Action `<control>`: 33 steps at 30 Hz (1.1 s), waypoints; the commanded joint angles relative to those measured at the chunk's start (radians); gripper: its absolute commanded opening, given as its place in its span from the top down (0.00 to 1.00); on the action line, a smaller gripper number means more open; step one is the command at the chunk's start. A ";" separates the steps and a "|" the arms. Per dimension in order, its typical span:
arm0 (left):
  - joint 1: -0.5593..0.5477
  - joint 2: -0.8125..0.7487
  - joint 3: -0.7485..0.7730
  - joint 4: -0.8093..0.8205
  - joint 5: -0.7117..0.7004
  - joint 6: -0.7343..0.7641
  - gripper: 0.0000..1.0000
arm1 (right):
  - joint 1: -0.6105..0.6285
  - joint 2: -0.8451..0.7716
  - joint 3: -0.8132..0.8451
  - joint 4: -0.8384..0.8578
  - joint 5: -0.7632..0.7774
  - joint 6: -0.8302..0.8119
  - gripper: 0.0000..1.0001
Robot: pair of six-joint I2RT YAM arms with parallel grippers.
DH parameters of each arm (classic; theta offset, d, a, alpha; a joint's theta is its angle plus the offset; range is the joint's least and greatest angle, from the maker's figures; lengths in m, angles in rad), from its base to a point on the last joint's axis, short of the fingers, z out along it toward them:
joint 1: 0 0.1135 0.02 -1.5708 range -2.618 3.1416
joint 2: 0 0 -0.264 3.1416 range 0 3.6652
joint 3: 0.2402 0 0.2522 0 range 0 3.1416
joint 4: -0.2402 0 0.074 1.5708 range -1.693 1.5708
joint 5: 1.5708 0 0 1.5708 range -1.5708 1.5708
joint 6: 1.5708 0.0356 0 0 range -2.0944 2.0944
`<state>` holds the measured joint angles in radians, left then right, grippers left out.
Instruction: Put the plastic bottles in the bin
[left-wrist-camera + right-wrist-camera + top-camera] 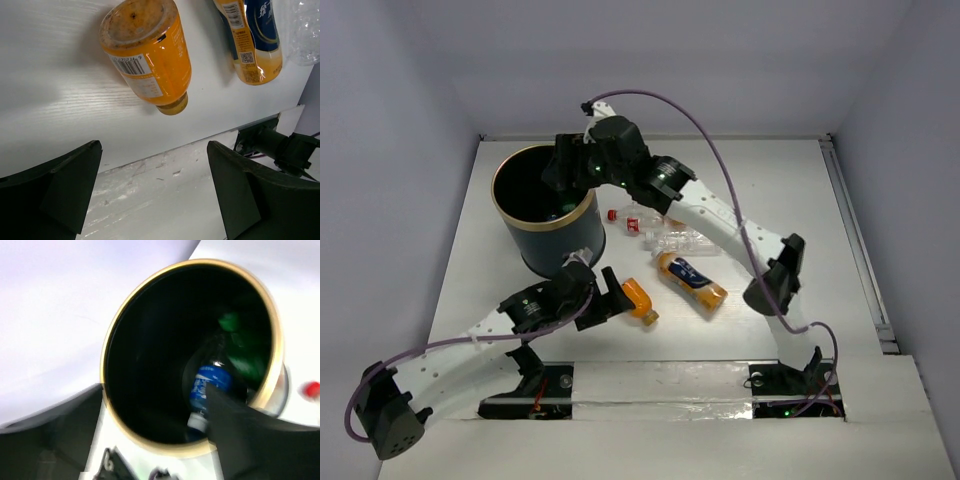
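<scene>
My right gripper (560, 172) hangs open over the mouth of the bin (552, 248), a dark navy bucket with a gold rim (165, 447). In the blurred right wrist view, a bottle with a blue label (210, 384) and a green bottle (241, 351) lie in the bin's black inside, below my open right gripper (154, 387). My left gripper (615, 297) stands open and empty just left of an orange-filled bottle (638, 300) that lies on the table. In the left wrist view that bottle (147, 55) lies beyond the fingers (60, 190), apart from them.
An orange bottle with a dark blue label (692, 282) lies right of the first one. Clear bottles (675, 240) and a red-capped one (628, 220) lie behind it, right of the bin. The right arm's base (790, 385) stands at the near edge.
</scene>
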<state>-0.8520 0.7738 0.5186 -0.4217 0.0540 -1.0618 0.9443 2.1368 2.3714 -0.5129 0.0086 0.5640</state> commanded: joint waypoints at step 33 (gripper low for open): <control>-0.053 0.519 0.139 0.196 -0.253 0.045 0.10 | -0.286 -0.862 -1.411 -0.006 -0.100 -0.236 0.00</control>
<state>-0.8959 1.2655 0.6369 -0.2272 -0.1532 -1.0218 0.6540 1.2232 0.8997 -0.5106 -0.0284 0.4263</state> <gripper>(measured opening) 0.905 0.996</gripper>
